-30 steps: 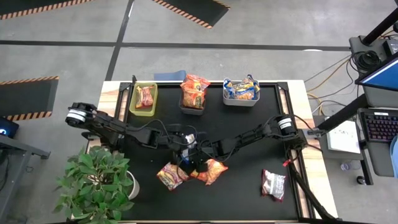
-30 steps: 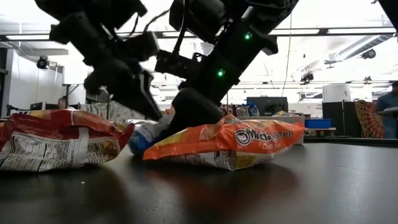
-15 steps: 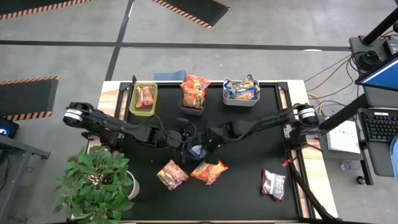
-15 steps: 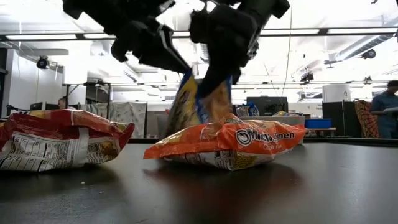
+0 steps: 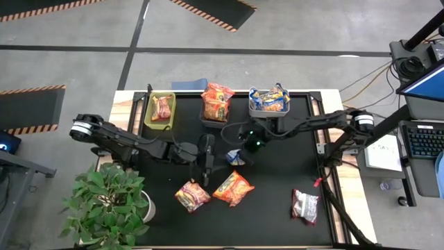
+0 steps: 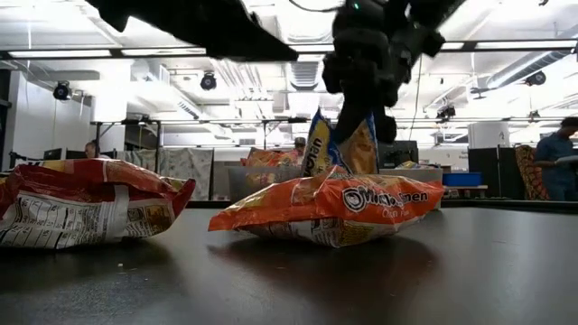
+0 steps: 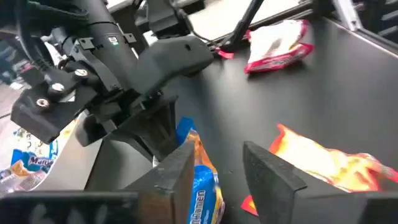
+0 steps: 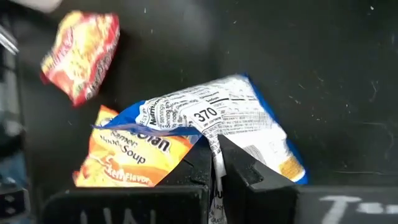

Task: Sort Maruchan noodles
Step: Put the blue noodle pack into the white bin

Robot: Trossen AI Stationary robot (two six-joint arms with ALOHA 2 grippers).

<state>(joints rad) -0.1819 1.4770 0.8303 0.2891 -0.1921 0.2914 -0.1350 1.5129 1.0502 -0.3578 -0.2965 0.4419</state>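
On the left, the green bin (image 5: pixel 160 110) at the back of the counter (image 5: pixel 277 208) holds one red packet (image 5: pixel 161 107). The left gripper (image 5: pixel 206 161) hangs low over the counter just left of centre, its fingers (image 7: pixel 270 176) parted with nothing between them, pointing to the right. Of the two loose packets in front, the crumpled red one (image 5: pixel 192 196) lies nearer the left, and the orange one (image 5: pixel 233 189) lies flat just beside it.

Behind them, the middle bin (image 5: pixel 216 110) is stacked with orange packets and the white bin (image 5: pixel 269 103) next along holds blue ones.

The right gripper (image 5: pixel 236 150) is pinched tight on a blue packet (image 5: pixel 236 157), held clear of the counter between the orange packet and the bins. It grips the thin sealed seam at one end, and the packet dangles below.

Farthest right, a white-and-red packet (image 5: pixel 304 205) lies alone near the front corner, well apart from the rest.

These packets look light, since one hangs from a seam pinch without sagging the wrapper much. The film is crinkly and probably slick, so a shallow grip could slip. The noodle block inside is likely brittle, so squeezing across the middle risks cracking it. The flat crimped ends seem the safest hold. For packets lying flat, a raised edge or corner is the likeliest place to get a finger under.
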